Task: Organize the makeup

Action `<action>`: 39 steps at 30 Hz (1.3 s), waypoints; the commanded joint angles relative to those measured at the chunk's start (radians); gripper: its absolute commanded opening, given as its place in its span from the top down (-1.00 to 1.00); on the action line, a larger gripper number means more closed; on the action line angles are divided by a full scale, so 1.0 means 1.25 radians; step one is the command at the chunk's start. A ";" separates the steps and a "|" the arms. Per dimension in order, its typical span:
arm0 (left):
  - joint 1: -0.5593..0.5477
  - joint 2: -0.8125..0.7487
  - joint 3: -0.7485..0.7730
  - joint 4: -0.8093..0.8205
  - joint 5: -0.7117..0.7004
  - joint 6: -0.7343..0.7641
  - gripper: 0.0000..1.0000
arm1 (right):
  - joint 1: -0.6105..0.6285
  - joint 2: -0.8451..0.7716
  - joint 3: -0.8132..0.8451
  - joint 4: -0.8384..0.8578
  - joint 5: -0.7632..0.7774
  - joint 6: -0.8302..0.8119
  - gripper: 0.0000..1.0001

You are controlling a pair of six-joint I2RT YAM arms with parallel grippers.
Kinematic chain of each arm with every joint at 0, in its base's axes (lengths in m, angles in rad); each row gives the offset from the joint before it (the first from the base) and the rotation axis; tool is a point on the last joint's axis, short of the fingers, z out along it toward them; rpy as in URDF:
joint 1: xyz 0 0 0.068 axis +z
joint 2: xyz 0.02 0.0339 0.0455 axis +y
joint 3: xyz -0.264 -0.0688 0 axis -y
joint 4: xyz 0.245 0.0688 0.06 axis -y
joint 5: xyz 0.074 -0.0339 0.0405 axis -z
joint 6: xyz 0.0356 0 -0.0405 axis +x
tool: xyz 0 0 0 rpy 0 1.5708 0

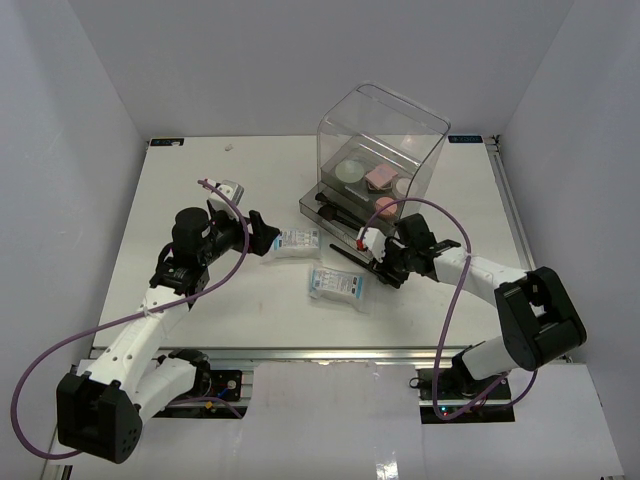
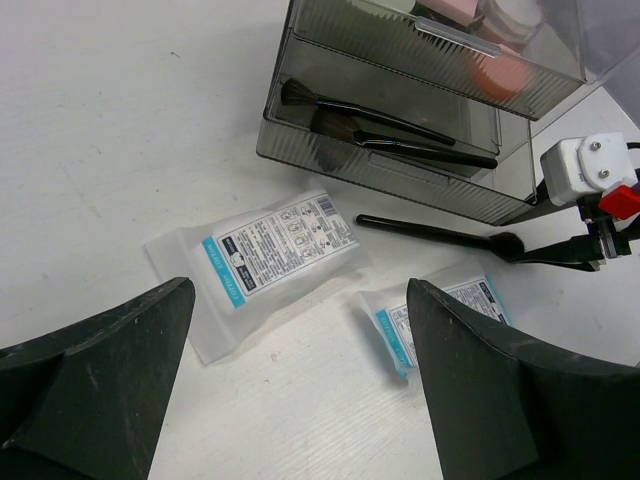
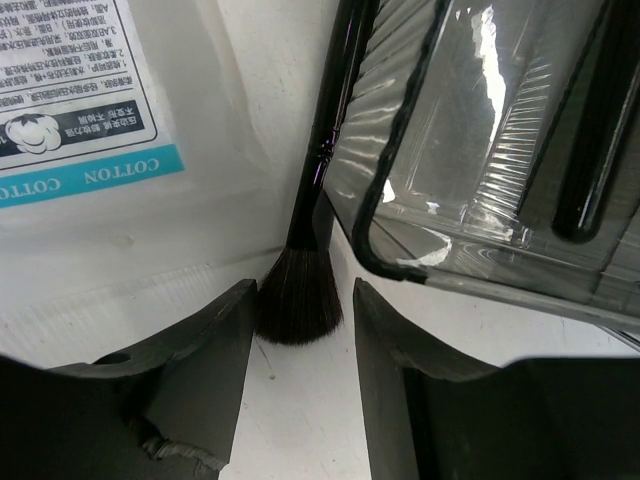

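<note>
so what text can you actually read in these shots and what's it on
"COTTON", twice, on the blue strip of the nearer white-blue plastic sachet.
Fine black print above it: too small to read.
Farther white-blue plastic sachet: label too blurred to read.
No other text visible.

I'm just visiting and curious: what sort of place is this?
Probably a robotics lab cell: left arm and right arm bolted to a white table, plain white walls around it, makeup sachets by a clear drawer box.

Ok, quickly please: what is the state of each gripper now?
Left gripper: open, holding nothing.
Right gripper: jaws close on both sides of the bristles of the black brush; whether they grip it cannot be told.
</note>
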 commanded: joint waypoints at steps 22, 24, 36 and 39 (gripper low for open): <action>0.000 -0.018 -0.008 -0.009 -0.023 0.015 -0.96 | 0.007 -0.050 0.040 -0.123 -0.057 -0.106 0.85; 0.000 -0.017 -0.008 -0.008 -0.021 0.014 -0.96 | 0.007 -0.096 0.043 -0.172 -0.076 -0.146 0.84; 0.000 -0.016 -0.011 -0.003 -0.014 0.013 -0.96 | 0.018 -0.272 0.084 -0.369 -0.268 -0.271 0.85; 0.000 -0.016 -0.011 -0.002 -0.009 0.013 -0.96 | 0.022 -0.275 0.146 -0.310 -0.254 -0.182 0.85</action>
